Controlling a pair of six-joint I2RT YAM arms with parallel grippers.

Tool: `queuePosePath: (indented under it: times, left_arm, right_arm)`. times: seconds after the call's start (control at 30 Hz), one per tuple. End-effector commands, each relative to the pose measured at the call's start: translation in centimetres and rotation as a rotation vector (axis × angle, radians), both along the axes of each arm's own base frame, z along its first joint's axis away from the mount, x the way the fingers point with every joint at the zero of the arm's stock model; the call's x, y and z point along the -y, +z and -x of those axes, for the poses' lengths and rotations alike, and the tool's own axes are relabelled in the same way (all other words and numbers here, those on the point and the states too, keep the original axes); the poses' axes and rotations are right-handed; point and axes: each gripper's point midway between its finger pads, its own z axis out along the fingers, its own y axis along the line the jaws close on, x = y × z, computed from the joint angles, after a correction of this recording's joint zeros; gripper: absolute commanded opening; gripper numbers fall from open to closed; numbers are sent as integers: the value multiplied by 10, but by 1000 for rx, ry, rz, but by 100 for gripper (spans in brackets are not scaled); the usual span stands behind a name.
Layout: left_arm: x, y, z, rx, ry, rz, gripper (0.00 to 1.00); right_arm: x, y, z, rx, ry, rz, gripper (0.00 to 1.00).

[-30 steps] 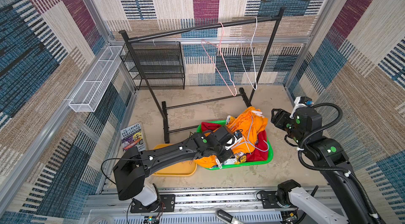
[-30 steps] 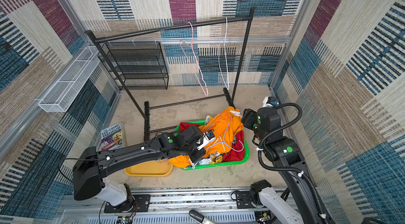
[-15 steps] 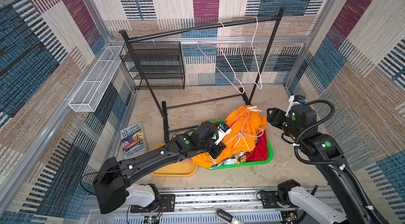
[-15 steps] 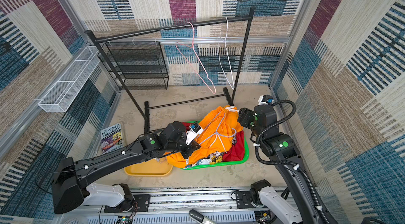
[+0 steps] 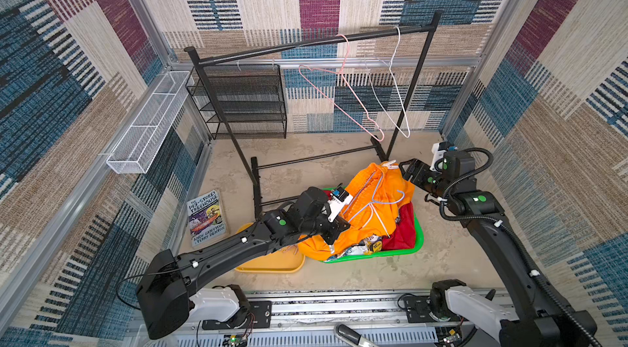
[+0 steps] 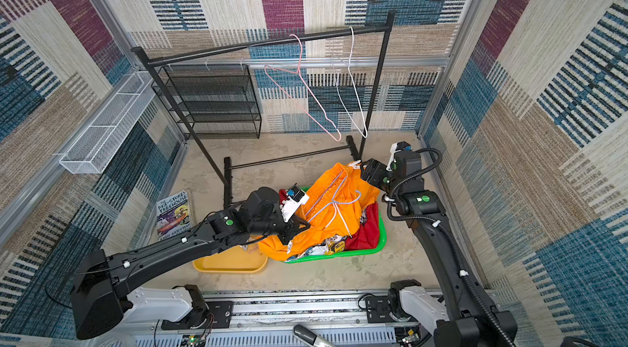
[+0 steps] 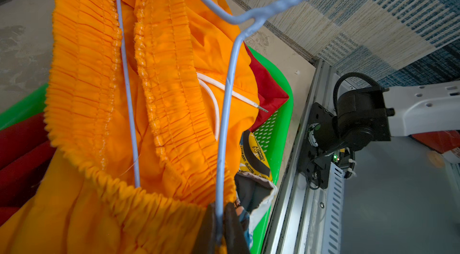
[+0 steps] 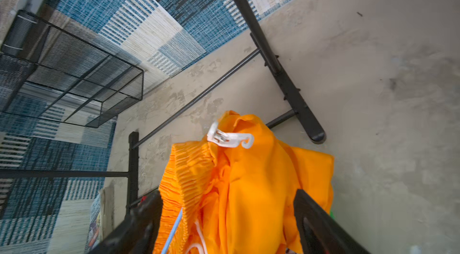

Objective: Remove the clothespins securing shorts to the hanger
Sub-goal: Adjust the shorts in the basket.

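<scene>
Left end effector (image 7: 220, 228) clamped on blue wire hanger (image 7: 225, 116), holding it up; orange shorts (image 5: 373, 202) hang off hanger over green basket (image 5: 407, 250); basket on floor near front edge, beside yellow tray (image 5: 272, 263); red shorts (image 5: 404, 229) and printed pair (image 5: 356, 248) lie in basket; right end effector (image 8: 227, 193) jaws wide apart, orange cloth between them; white clothespin (image 8: 229, 138) clipped on waistband peak, just past fingertips
</scene>
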Motion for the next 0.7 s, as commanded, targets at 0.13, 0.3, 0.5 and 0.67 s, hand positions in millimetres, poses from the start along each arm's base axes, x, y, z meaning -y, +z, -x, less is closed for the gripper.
queuePosePath:
  times: [0.13, 0.3, 0.5, 0.67]
  left_arm:
    - [6, 8, -2, 2, 8, 72, 0]
    - [6, 8, -1, 4, 7, 77, 0]
    - [6, 10, 0, 4, 5, 81, 0]
    - [7, 8, 0, -5, 3, 81, 0]
  right_arm:
    - [-12, 10, -24, 25, 1, -132, 83]
    - [-16, -2, -35, -19, -1, -179, 82]
    - [-16, -16, -42, -57, -26, -208, 79]
    - [-17, -17, -47, -56, -30, -220, 76]
